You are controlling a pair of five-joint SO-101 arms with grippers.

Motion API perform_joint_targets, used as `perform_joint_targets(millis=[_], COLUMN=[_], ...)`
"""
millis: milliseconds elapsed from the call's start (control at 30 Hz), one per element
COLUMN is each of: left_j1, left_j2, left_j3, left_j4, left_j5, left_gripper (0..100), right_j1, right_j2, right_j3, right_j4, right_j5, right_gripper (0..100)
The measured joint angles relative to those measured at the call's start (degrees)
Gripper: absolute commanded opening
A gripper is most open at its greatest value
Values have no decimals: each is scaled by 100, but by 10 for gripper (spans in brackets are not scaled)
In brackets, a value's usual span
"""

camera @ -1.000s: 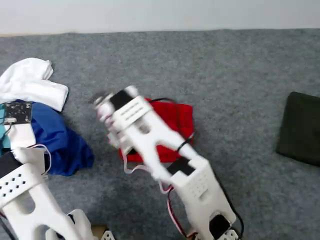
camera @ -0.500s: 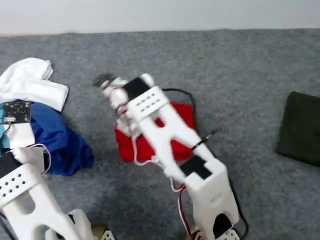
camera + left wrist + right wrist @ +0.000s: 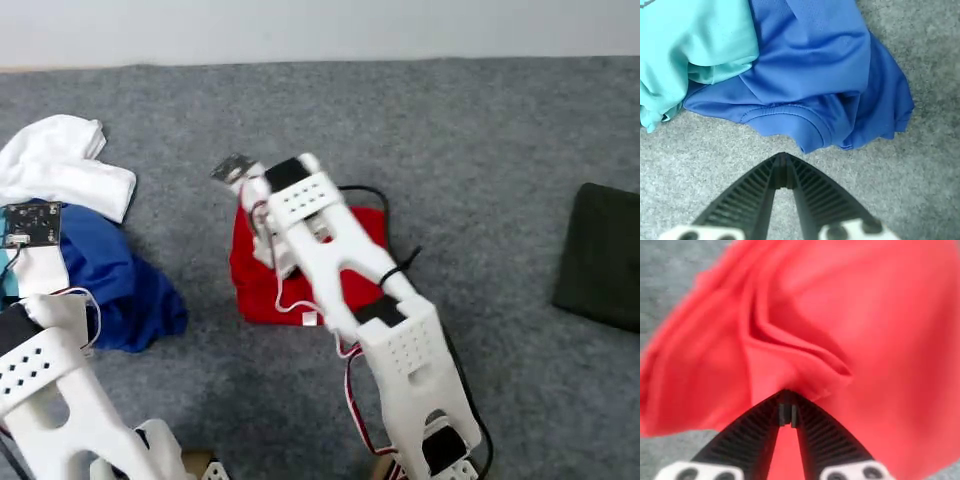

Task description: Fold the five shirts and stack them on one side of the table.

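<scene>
In the middle of the grey table [image 3: 480, 130] lies the red shirt [image 3: 262, 285], a roughly square, partly folded heap with its near edge straight and its upper left corner drawn up under the right arm [image 3: 345, 265]. Seen from the right wrist, the red shirt [image 3: 865, 340] is rumpled, with soft ridges and one sharp crease that runs straight to the tip of the right jaws. Those jaws are closed, pinching that crease of red cloth between their tips.

To the left, well apart from the red shirt, sits an unfolded pile. The blue shirt [image 3: 125, 285] is crumpled there, its hem and a sleeve curling onto the table. The blue shirt [image 3: 830, 75] lies partly under a turquoise shirt [image 3: 690, 50], which is bunched beside it. A white shirt [image 3: 60, 165] is wadded just beyond them, touching the blue one.

The left arm [image 3: 50, 400] stands near this pile. The left jaws are pressed together with nothing between them, above bare table just short of the blue hem.

At the right edge of the table rests a dark shirt [image 3: 600, 255], folded flat into a rectangle, far from the others.
</scene>
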Motion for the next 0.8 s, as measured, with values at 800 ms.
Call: perform_joint_targets(millis=[800], left_j1=[360], left_j2=[0], left_j3=[220], left_j4=[-149], left_j5=[0], left_gripper=[4], right_j1=[18], right_j2=[-1073], right_j3=[0], right_j4=[-88], right_j5=[35], right_gripper=[11])
